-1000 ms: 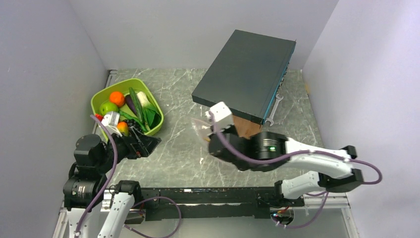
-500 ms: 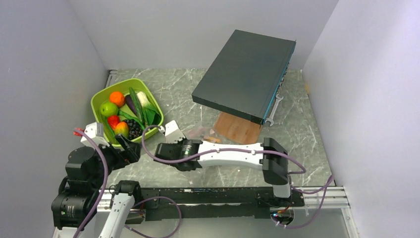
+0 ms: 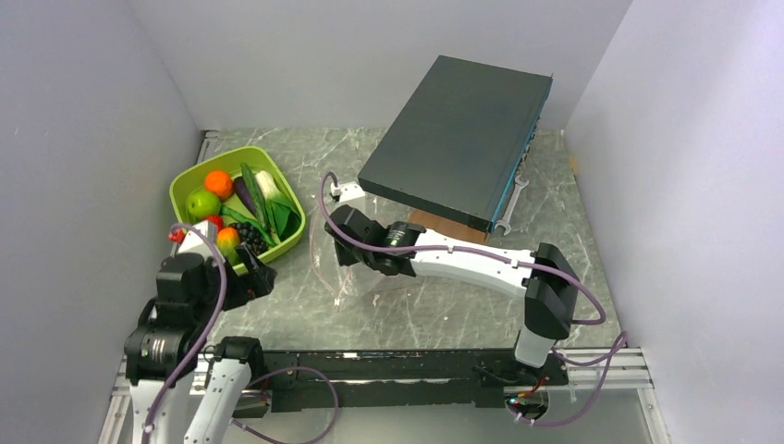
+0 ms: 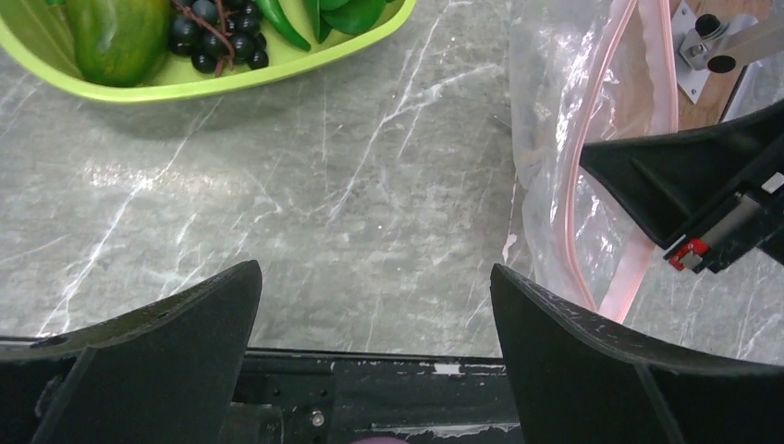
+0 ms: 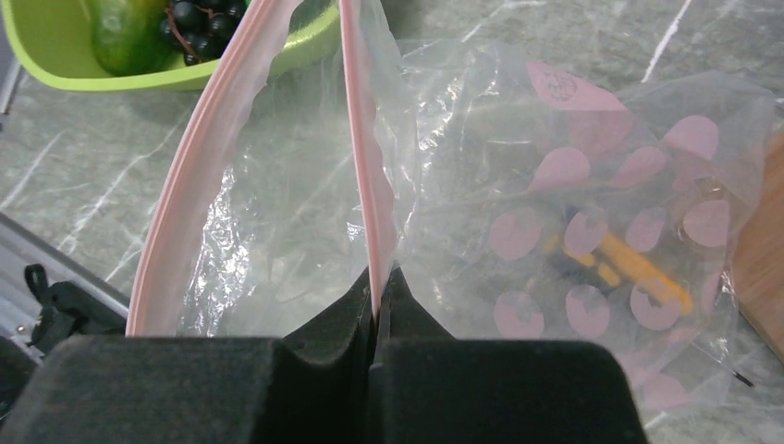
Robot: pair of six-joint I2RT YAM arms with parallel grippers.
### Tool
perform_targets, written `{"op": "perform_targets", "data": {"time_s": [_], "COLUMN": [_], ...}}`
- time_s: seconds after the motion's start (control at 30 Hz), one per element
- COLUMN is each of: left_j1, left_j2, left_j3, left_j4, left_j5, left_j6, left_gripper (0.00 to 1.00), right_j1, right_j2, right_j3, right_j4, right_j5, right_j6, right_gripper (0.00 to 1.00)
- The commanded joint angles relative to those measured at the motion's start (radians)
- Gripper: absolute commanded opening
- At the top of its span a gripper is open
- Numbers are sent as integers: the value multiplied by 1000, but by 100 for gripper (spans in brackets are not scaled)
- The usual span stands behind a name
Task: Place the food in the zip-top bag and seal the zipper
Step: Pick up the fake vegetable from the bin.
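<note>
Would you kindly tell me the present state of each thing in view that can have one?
zip-top bag: mouth gaping open, one lip held up.
zipper: unsealed, its two pink strips apart.
right gripper: shut on one strip of the zipper.
left gripper: wide open, empty, over bare table.
food: lying in the tray.
lime-green tray: upright on the table, loaded with food.

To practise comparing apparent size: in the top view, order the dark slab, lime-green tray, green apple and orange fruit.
1. dark slab
2. lime-green tray
3. green apple and orange fruit, too alike to rank
</note>
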Motion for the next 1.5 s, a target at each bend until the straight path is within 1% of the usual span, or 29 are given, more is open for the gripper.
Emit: {"op": "perform_targets", "data": {"time_s": [0.0, 0.13, 0.2, 0.23, 0.3, 0.4, 0.47, 0.5, 0.53, 0.63, 0.7, 0.77, 0.83, 0.87, 0.9, 0.93, 1.0, 1.07, 1.13, 1.17, 1.23, 1.27, 1.37, 1.47], "left_j1": [1, 17, 57, 98, 210, 352, 408, 414, 414, 416, 413, 399, 369, 346, 327, 309, 296, 280, 257, 249, 242, 240, 238, 236], "left_j2": [112, 234, 314, 354, 443, 598, 711, 770, 826, 997, 1129, 1217, 1275, 1294, 1314, 1332, 1372, 1391, 1400, 1412, 1429, 1430, 1406, 1352], "left_j3": [5, 64, 97, 105, 118, 122, 142, 166, 192, 246, 298, 325, 348, 354, 353, 352, 351, 340, 330, 333, 343, 345, 356, 412], "left_j4": [155, 222, 248, 271, 336, 478, 569, 597, 626, 727, 757, 776, 771, 768, 773, 780, 784, 804, 808, 801, 782, 772, 740, 627], "left_j5": [33, -17, -11, 8, 82, 235, 319, 323, 311, 305, 302, 288, 235, 177, 148, 134, 126, 133, 99, 85, 75, 61, 29, -8], "left_j6": [20, 70, 105, 120, 141, 114, 88, 93, 95, 93, 97, 117, 153, 174, 196, 202, 189, 175, 174, 173, 168, 168, 187, 228], "left_gripper": [100, 100, 100, 100, 100, 100, 98, 96, 96, 91, 81, 69, 65, 65, 65, 64, 57, 57, 56, 53, 42, 38, 22, 12], "right_j1": [-36, -49, -57, -60, -68, -79, -85, -90, -91, -94, -95, -96, -97, -97, -97, -97, -98, -98, -98, -98, -98, -98, -98, -99], "right_j2": [-47, -69, -74, -78, -91, -108, -121, -126, -134, -150, -161, -172, -185, -192, -199, -203, -211, -219, -225, -226, -231, -232, -229, -231], "right_j3": [-17, -33, -31, -30, -38, -53, -61, -64, -72, -94, -109, -123, -134, -138, -141, -143, -145, -145, -151, -152, -158, -159, -154, -154], "right_j4": [111, 140, 140, 141, 148, 157, 161, 162, 167, 184, 199, 207, 212, 213, 215, 218, 220, 219, 224, 226, 232, 234, 231, 231], "right_j5": [-98, -112, -121, -124, -130, -153, -170, -181, -190, -229, -258, -271, -272, -271, -268, -262, -257, -258, -260, -263, -264, -264, -266, -263], "right_j6": [-55, -95, -111, -119, -136, -154, -157, -155, -153, -142, -141, -142, -145, -148, -152, -156, -162, -164, -164, -164, -163, -163, -160, -163], "right_gripper": [0, 0, 0, 0, 0, 0, 0, 0, 0, 0, 0, 0, 0, 0, 0, 0, 0, 0, 0, 0, 0, 0, 0, 0]}}
